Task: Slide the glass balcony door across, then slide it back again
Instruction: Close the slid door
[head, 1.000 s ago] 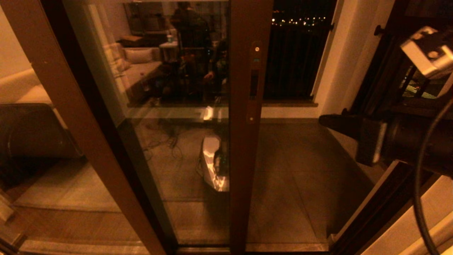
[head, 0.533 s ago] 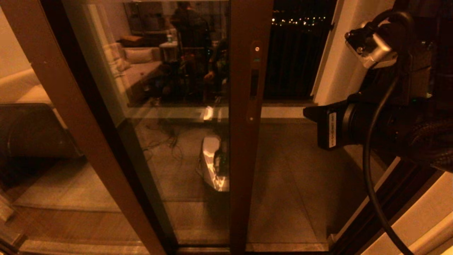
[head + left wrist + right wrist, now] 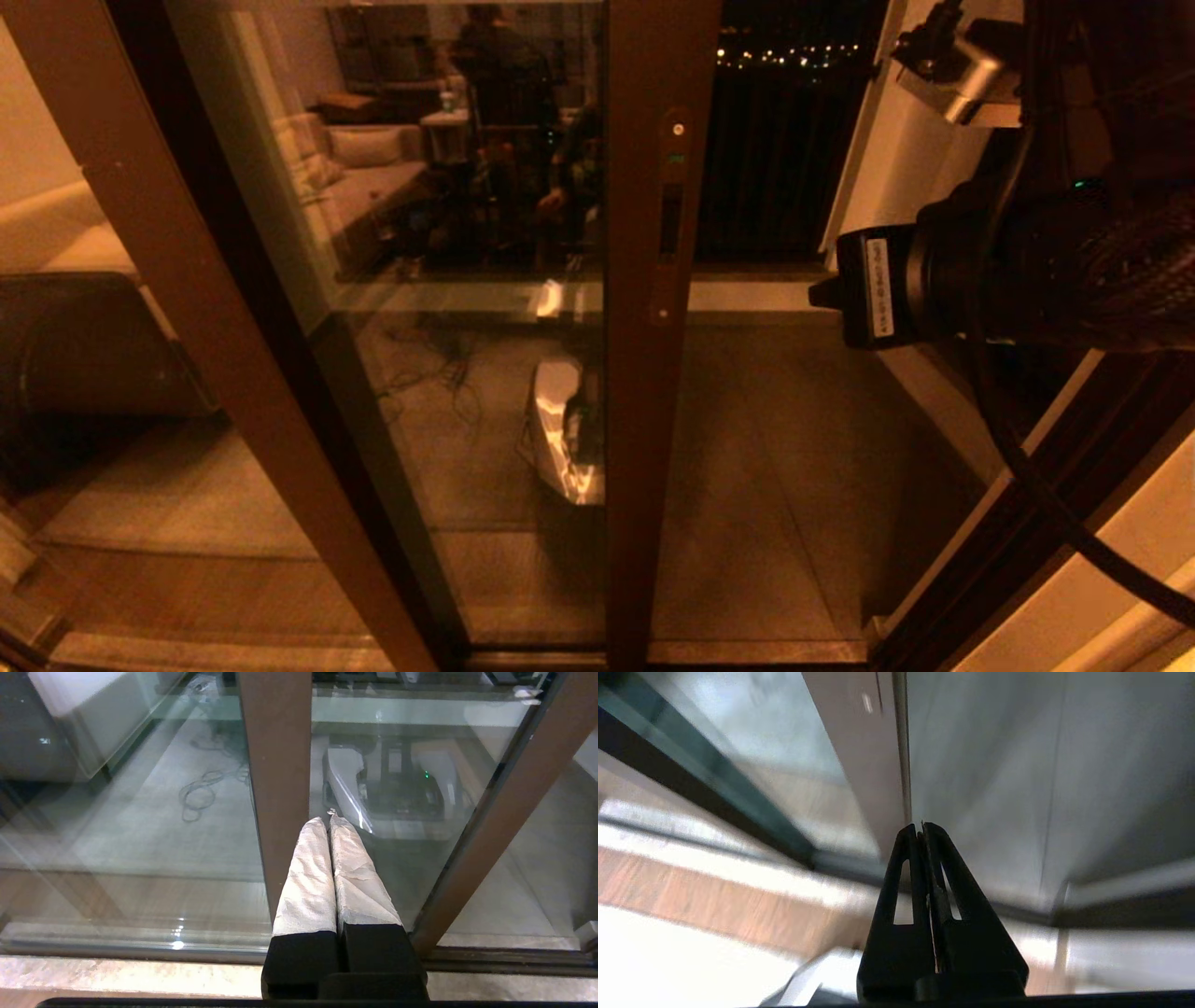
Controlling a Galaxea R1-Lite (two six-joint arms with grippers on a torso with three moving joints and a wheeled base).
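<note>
Right of the glass balcony door [image 3: 523, 280], the right tool [image 3: 921, 828] was held apart from it, its fingers pressed together on nothing. Contact would probably be best made against the handle plate [image 3: 670, 219], then pushed level along the track.

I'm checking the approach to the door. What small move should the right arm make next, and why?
Probably carry the right gripper, which is shut, sideways to the handle edge of the glass door. In the head view the arm hangs apart from that edge, touching nothing.
</note>
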